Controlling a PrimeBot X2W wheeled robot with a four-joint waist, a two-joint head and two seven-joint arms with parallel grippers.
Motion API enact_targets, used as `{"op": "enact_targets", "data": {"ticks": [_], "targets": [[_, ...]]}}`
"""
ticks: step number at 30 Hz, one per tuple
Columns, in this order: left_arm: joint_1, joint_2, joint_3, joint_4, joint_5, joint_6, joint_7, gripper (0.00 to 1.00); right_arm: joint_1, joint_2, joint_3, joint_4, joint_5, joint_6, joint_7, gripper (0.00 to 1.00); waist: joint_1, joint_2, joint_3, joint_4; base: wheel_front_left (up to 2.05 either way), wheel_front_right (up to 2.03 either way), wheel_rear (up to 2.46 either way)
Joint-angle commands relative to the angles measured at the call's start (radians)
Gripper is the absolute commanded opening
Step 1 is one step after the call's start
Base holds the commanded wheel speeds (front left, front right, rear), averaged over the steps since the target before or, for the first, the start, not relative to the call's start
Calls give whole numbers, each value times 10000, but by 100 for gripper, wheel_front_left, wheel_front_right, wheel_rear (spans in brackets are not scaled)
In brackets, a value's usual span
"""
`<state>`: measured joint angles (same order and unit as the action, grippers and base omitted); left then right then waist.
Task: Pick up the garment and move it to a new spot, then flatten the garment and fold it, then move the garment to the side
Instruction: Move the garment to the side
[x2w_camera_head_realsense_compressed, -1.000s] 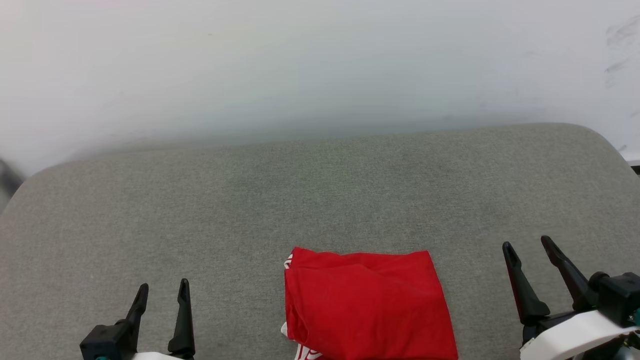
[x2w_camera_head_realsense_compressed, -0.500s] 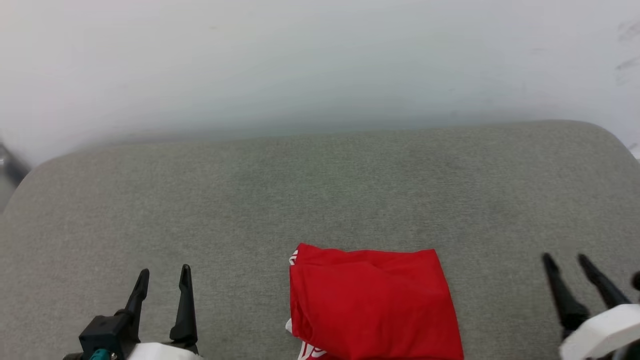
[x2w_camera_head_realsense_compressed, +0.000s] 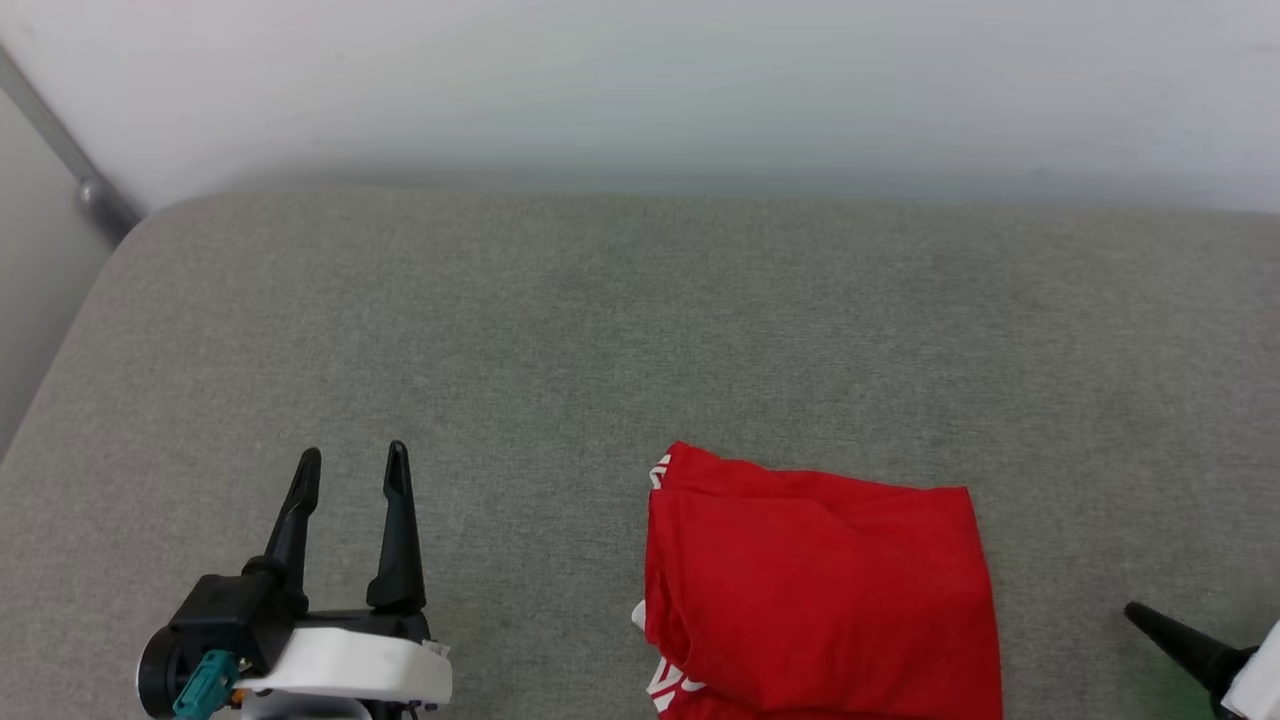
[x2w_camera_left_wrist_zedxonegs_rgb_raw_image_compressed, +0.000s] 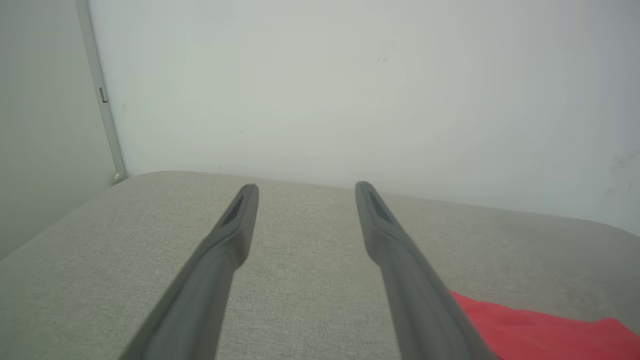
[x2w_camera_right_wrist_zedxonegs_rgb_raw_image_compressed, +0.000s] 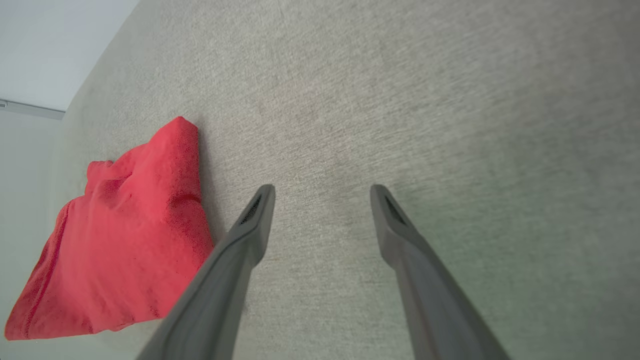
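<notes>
Garment (x2w_camera_head_realsense_compressed: 820, 600) lies folded into a compact red block on the grey fabric-covered tabletop (x2w_camera_head_realsense_compressed: 640, 320), near the robot's edge and right of the middle in the head view. Its top face is plain red with a few soft creases. Bits of white trim peek out along its left edge. Its near end runs off the bottom of that view, and nothing touches it.

At the lower left of the head view the left gripper (x2w_camera_head_realsense_compressed: 353, 452) sits well apart from the garment, with bare fabric between them. Its two dark fingers (x2w_camera_head_realsense_compressed: 398, 530) point away from the robot, spread apart, with nothing between them. The left wrist view shows the same gripper (x2w_camera_left_wrist_zedxonegs_rgb_raw_image_compressed: 307, 186) parted over the bare tabletop, and a strip of the garment (x2w_camera_left_wrist_zedxonegs_rgb_raw_image_compressed: 540, 330) shows low on the right, beyond the right-hand finger.

In its own wrist view the right gripper (x2w_camera_right_wrist_zedxonegs_rgb_raw_image_compressed: 323, 187) is likewise spread wide and empty, its fingers splayed over bare grey fabric, with the garment (x2w_camera_right_wrist_zedxonegs_rgb_raw_image_compressed: 125, 240) off to their left. In the head view a single dark finger (x2w_camera_head_realsense_compressed: 1185, 640) of it pokes in at the lower right corner, apart from the garment.

A pale wall (x2w_camera_head_realsense_compressed: 640, 90) rises behind the tabletop, with a grey strip (x2w_camera_head_realsense_compressed: 60, 150) running down it at the far left.
</notes>
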<state>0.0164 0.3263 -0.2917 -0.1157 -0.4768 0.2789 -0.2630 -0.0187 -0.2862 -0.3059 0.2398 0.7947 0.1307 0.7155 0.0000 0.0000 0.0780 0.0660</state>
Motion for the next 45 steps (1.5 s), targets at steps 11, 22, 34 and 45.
{"op": "enact_targets", "data": {"ticks": [11,22,34,45], "targets": [[-873,-767,55,540,513,-668,-19,100,-1443,1830,196,852,2740,-4,2681,100,0,0,1174,706,0,0,0],[-761,-878,263,849,820,-1011,-20,100,-1703,1534,1468,839,2474,-1,2463,0,0,0,851,388,0,0,0],[-486,-473,368,697,939,-995,21,100,-2485,-389,4464,168,-1015,-2,463,0,0,0,481,-2421,0,0,0],[-2496,15,176,26,1573,-1074,870,100,-4998,-723,5566,2022,-2065,-4,-1999,0,0,0,3135,-5636,0,0,0]]}}
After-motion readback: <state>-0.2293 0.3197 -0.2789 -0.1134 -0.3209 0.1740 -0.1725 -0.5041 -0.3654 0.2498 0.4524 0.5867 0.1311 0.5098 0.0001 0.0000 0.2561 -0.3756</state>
